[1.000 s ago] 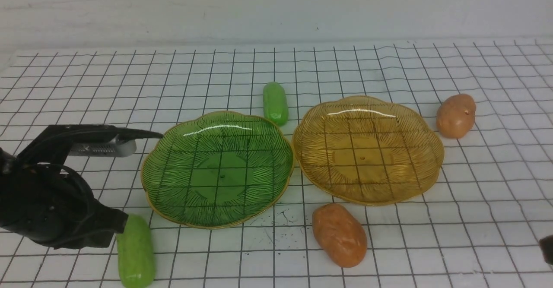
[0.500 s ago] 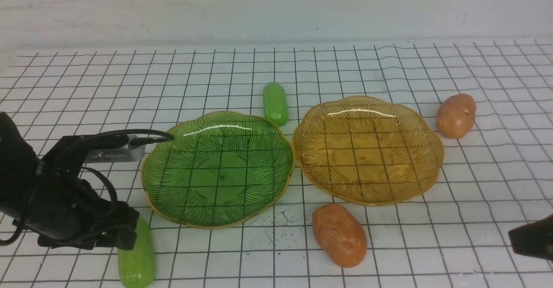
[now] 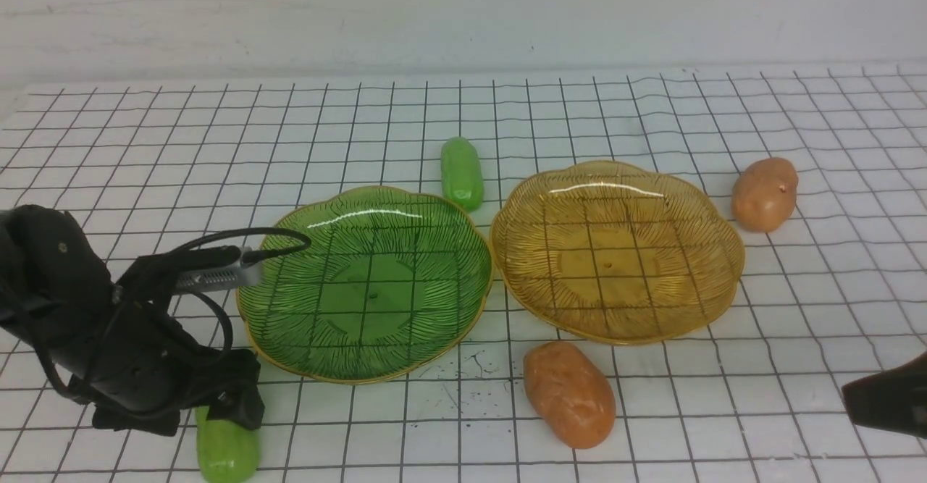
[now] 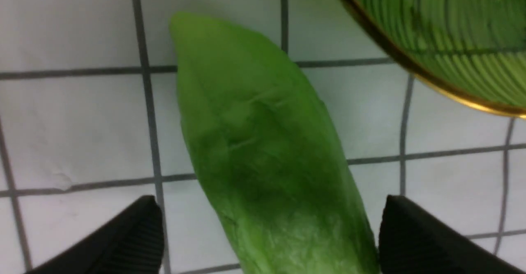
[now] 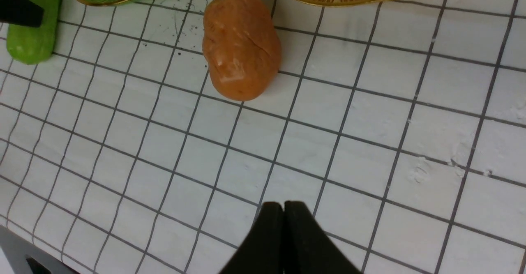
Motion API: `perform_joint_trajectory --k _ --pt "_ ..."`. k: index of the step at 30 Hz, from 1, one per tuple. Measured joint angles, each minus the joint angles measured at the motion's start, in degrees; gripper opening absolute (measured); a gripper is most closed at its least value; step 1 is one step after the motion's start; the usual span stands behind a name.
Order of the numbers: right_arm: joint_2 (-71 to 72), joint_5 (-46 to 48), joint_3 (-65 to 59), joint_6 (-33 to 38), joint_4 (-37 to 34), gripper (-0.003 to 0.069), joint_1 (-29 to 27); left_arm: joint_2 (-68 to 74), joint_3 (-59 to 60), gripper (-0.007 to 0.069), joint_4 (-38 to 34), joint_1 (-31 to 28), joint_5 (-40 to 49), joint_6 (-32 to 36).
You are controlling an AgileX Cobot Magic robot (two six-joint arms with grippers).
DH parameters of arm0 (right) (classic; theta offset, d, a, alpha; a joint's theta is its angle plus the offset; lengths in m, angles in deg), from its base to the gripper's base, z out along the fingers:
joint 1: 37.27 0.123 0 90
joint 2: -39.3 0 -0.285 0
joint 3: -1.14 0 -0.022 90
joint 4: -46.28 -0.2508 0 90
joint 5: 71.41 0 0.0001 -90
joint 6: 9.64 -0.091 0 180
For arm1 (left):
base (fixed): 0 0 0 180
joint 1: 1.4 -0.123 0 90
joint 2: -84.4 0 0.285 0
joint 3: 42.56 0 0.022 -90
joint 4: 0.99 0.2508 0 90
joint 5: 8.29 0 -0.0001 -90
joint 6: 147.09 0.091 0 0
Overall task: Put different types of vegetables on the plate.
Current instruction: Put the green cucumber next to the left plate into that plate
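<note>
Where the front view shows the near cucumber toy (image 3: 228, 450), light green and glossy, it lies beside the green plate (image 3: 366, 287). The left wrist view shows its thick body between the left gripper's (image 4: 269, 233) spread fingers. In the right wrist view, the right gripper (image 5: 283, 204) is closed near a lumpy orange-brown potato toy (image 5: 241, 46).

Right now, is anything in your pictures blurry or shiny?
Left wrist view: the cucumber looks soft, the tool's fingertips blurred. Front view: white glare streaks on the green plate and the amber plate. Right wrist view: floor lines fairly crisp.
</note>
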State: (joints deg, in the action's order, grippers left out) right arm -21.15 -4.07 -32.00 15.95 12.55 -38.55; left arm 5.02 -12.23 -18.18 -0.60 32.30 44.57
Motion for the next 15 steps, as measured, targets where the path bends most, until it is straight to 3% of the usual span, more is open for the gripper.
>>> perform_joint_trajectory --k 6,15 --pt "0.0 0.5 0.0 0.0 0.0 -0.0015 0.0 1.0 -0.1 0.037 0.0 0.0 0.6 0.0" --pt "0.0 0.9 0.0 0.2 0.0 -0.0015 0.0 -1.7 -5.9 0.0374 -2.8 0.0 12.6 -0.2"
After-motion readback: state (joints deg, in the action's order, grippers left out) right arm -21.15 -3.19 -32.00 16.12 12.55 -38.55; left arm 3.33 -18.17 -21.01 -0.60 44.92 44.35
